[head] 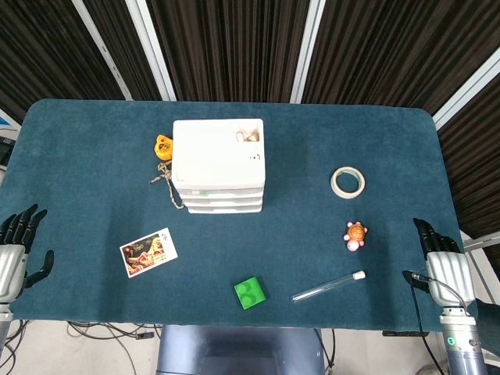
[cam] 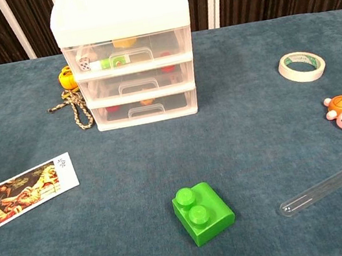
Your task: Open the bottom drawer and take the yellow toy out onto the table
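A white three-drawer unit [head: 219,164] [cam: 126,50] stands at the table's centre back, all drawers closed. In the chest view its bottom drawer [cam: 143,109] has a clear front with a handle. Behind that front a small yellow-orange object [cam: 147,101] and something red show dimly. My left hand [head: 16,254] is held above the table's near left edge with its fingers spread and nothing in it. At the near right edge, my right hand [head: 440,262] is likewise empty, fingers extended. Both hands are far from the drawers and out of the chest view.
A small orange item [head: 163,148] with a braided cord [head: 166,181] lies left of the unit. A photo card [head: 148,251], a green brick [head: 249,293] and a test tube [head: 328,287] lie in front. A tape roll [head: 347,182] and a turtle toy [head: 355,235] sit right.
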`<state>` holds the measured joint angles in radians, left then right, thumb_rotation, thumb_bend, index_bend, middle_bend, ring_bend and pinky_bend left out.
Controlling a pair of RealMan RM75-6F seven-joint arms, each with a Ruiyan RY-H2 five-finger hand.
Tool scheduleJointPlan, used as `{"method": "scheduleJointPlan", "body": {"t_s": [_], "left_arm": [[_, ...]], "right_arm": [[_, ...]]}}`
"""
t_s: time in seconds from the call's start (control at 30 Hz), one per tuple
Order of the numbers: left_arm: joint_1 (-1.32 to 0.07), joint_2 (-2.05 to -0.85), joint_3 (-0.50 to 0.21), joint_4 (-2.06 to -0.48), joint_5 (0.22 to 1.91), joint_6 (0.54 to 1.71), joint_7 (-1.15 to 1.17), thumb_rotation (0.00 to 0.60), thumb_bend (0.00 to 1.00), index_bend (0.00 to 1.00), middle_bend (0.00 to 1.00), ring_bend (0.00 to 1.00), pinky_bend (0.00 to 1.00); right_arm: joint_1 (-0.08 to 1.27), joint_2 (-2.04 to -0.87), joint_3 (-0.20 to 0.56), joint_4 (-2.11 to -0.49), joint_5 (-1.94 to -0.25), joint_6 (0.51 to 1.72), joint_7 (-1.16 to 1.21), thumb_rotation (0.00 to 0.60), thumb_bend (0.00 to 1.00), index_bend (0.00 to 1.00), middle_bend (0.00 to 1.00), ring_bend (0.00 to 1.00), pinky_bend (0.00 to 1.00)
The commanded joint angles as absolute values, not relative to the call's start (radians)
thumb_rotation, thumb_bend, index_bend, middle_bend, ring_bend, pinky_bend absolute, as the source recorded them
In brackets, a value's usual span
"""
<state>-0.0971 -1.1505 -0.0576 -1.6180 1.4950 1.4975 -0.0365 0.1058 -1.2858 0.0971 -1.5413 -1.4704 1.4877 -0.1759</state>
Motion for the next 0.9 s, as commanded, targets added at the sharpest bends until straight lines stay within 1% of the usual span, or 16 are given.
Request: {"method": "scheduleJointPlan", "body": {"t_s": [0.03,0.17,0.43,0.8,0.9], "left_arm": [[-0.094,-1.15,-0.055,-1.621,1.498,1.501,-0.034,0.6,0.48,0.04,0.0,0.0,0.0],[-0.085,-1.153,-0.055,-1.617,1.506,1.524,-0.033,0.6,0.48,0.04,0.0,0.0,0.0],[-0.087,-1.148,-0.052,-1.627,1.492,1.504,-0.032,0.6,0.48,0.04,0.0,0.0,0.0],[-0.089,-1.151,-0.051,-1.628,1.502,1.506,-0.033,0.6,0.48,0.04,0.0,0.0,0.0],[-0.09,-1.155,-0.05,-1.623,1.515,1.512,-0.036,0.6,0.48,0.04,0.0,0.0,0.0]], "right_arm": [[0.106,-1.287,0.093,-1.541,-1.472,1.484,-0.178,0.6,0.18,0.03,0.14,0.26,0.27],[0.102,-1.287,0.091,-1.561,-1.471,1.489,-0.192,0.6,0.18,0.03,0.14,0.26,0.27],[0.091,-1.271,0.09,-1.581,-1.495,1.525,-0.187,0.6,0.18,0.03,0.14,0.26,0.27],[0.09,-1.257,0.085,-1.589,-1.49,1.51,-0.163,0.6,0.18,0.03,0.14,0.26,0.27],[0.098,-1.245,0.075,-1.604,-1.49,1.476,-0.102,0.6,0.18,0.03,0.14,0.26,0.27]]}}
